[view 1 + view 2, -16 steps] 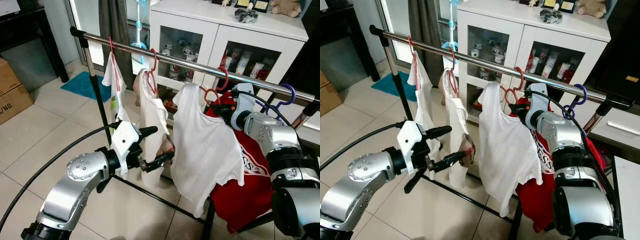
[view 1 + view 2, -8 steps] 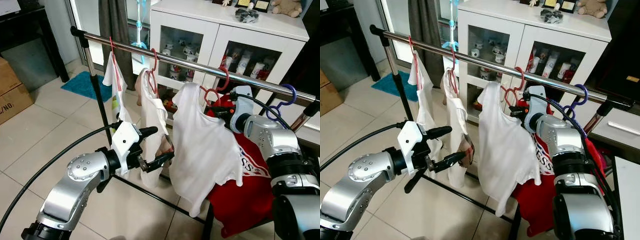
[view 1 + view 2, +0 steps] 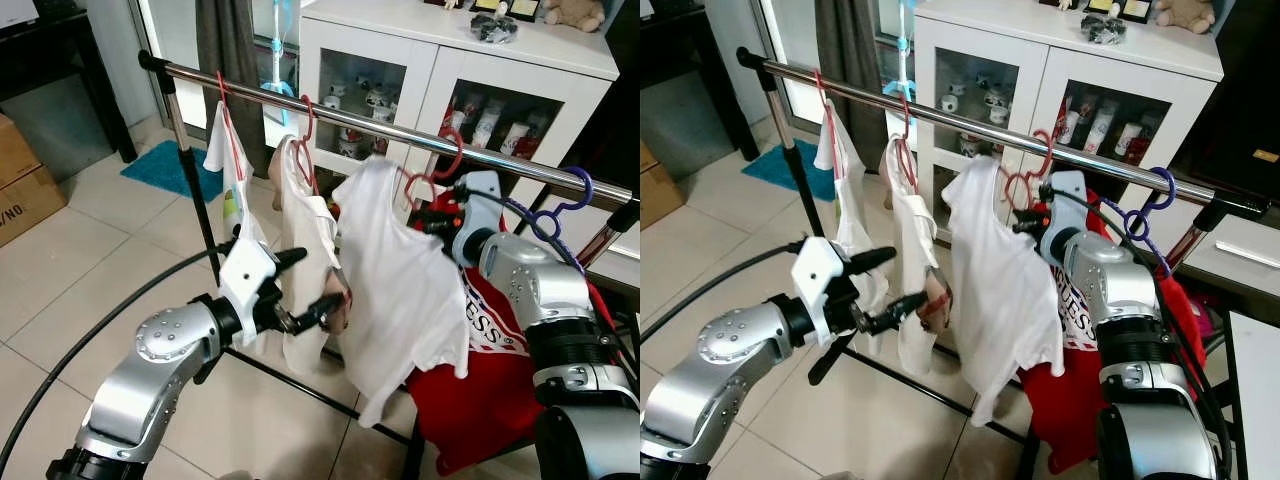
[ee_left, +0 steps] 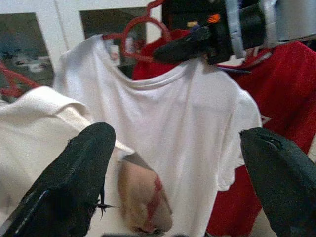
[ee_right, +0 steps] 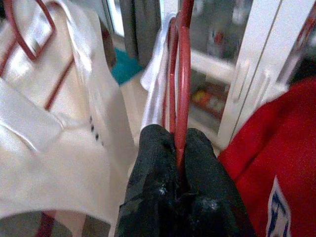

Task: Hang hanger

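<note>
Right wrist view: the right gripper (image 5: 178, 170) is pinching the red hanger (image 5: 181, 74) tight, swinging its white shirt (image 3: 400, 290) leftward since a second ago, hook (image 3: 447, 157) riding the rail (image 3: 350, 118). Left gripper (image 3: 307, 290) is hovering open nearby.

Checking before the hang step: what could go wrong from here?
1. The right gripper pinches only the thin wire of the red hanger; it could twist or slip.
2. The hook sits at the rail, close to the purple hanger and red shirt; it may snag.
3. The white shirt swings beside the open left gripper and could catch.
</note>
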Available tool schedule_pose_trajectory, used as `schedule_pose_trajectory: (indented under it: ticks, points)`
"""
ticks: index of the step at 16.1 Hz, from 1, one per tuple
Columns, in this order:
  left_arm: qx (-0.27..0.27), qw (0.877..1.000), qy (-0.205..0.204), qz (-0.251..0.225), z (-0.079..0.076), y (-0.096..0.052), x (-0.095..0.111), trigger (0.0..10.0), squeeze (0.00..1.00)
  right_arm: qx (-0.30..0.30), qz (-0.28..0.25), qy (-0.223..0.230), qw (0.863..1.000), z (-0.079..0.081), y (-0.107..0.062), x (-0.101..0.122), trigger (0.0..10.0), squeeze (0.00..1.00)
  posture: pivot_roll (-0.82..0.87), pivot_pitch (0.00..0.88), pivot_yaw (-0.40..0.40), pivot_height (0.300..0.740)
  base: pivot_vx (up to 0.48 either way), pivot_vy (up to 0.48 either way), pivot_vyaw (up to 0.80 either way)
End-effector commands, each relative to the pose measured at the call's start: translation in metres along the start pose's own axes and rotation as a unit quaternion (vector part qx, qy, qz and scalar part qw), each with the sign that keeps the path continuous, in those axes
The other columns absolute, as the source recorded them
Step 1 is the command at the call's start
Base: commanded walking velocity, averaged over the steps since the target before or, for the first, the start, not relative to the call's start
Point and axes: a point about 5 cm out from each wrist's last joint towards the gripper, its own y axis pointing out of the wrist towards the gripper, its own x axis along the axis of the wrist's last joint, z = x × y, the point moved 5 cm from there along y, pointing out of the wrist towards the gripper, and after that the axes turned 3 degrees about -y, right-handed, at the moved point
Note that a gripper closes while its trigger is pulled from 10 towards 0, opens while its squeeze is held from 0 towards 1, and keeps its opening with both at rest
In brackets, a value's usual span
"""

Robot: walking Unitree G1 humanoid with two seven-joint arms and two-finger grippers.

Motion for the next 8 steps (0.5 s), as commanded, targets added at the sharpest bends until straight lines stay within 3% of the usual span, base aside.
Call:
schedule_pose_trajectory:
  ticks: [1,3,4,6,8]
  points:
    - [0.017,1.0,0.003,-0.01,0.003,-0.003,0.005,10.0,0.0,-0.002,-0.042,-0.008,0.999,-0.002,-0.007,0.017,0.0,0.0,-0.01,0.0,-0.046,0.74,0.0,0.0,0.0]
    - [0.087,0.996,0.025,-0.007,0.018,-0.01,0.0,10.0,0.0,0.013,-0.114,-0.036,0.993,0.008,-0.026,0.034,0.0,0.0,-0.02,0.0,-0.038,0.74,0.0,0.0,0.0]
    - [0.093,0.995,0.031,-0.009,0.019,-0.011,0.0,10.0,0.0,0.017,-0.13,-0.045,0.99,0.012,-0.032,0.037,0.0,0.0,-0.02,0.0,-0.033,0.74,0.0,0.0,0.0]
    - [0.107,0.994,0.031,-0.008,0.021,-0.012,-0.001,10.0,0.0,0.021,-0.129,-0.069,0.989,0.02,-0.041,0.033,0.0,0.0,-0.03,0.0,-0.031,0.74,0.0,0.0,0.0]
    - [0.122,0.992,0.025,-0.002,0.022,-0.014,-0.004,10.0,0.0,0.005,-0.139,-0.051,0.989,0.026,-0.05,0.027,0.0,0.0,-0.03,0.0,-0.032,0.74,0.0,0.0,0.0]
